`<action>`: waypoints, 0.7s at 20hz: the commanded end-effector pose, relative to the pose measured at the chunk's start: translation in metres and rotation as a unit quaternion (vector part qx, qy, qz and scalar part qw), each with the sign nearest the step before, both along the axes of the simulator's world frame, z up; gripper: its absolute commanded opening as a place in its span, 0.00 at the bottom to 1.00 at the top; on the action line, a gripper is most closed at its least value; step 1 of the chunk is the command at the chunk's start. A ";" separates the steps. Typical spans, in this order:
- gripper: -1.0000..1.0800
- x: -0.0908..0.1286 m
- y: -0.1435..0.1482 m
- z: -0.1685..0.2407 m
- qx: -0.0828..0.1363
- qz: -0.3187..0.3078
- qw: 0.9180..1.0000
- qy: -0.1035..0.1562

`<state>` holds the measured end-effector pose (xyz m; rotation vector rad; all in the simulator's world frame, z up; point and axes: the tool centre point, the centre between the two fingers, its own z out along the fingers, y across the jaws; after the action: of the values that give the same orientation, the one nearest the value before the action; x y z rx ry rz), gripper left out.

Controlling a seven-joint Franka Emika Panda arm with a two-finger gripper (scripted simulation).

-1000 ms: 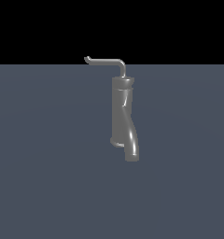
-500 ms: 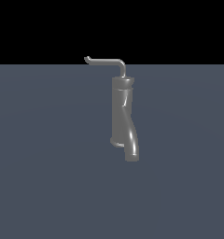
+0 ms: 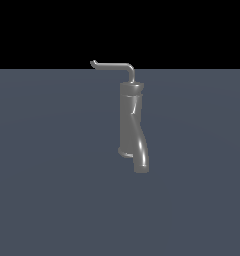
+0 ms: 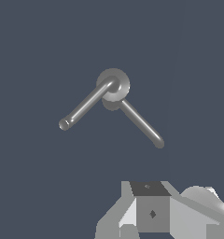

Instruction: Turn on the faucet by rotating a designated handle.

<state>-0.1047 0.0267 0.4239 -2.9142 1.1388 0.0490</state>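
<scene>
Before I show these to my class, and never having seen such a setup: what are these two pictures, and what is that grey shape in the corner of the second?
Both are simulator renders of one moment. The exterior view comes from a camera off the arm: it shows a dark grey faucet on a flat grey surface, with a thick spout at one end and a thin bent handle at the other. The arm is not in that view. The wrist view comes from a camera on the robot's wrist, looking down the faucet with the handle sticking out. The grey shape is part of the robot's hand; it holds nothing visible, and whether it is open is unclear.
</scene>
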 end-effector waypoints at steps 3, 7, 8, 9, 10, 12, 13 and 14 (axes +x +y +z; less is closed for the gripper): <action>0.00 0.021 0.004 -0.014 0.000 -0.057 0.998 0.000; 0.00 0.040 0.008 -0.027 0.000 -0.106 0.994 0.000; 0.00 0.044 0.009 -0.031 -0.001 -0.119 0.993 0.000; 0.00 0.049 0.010 -0.034 -0.001 -0.131 0.991 0.000; 0.00 0.053 0.011 -0.038 -0.001 -0.144 0.990 0.000; 0.00 0.062 0.013 -0.045 -0.002 -0.168 0.986 0.000; 0.00 0.066 0.014 -0.049 -0.003 -0.181 0.984 0.000; 0.00 0.071 0.015 -0.053 -0.003 -0.193 0.981 0.000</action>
<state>-0.0408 0.0402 0.3768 -2.6717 1.6278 0.0421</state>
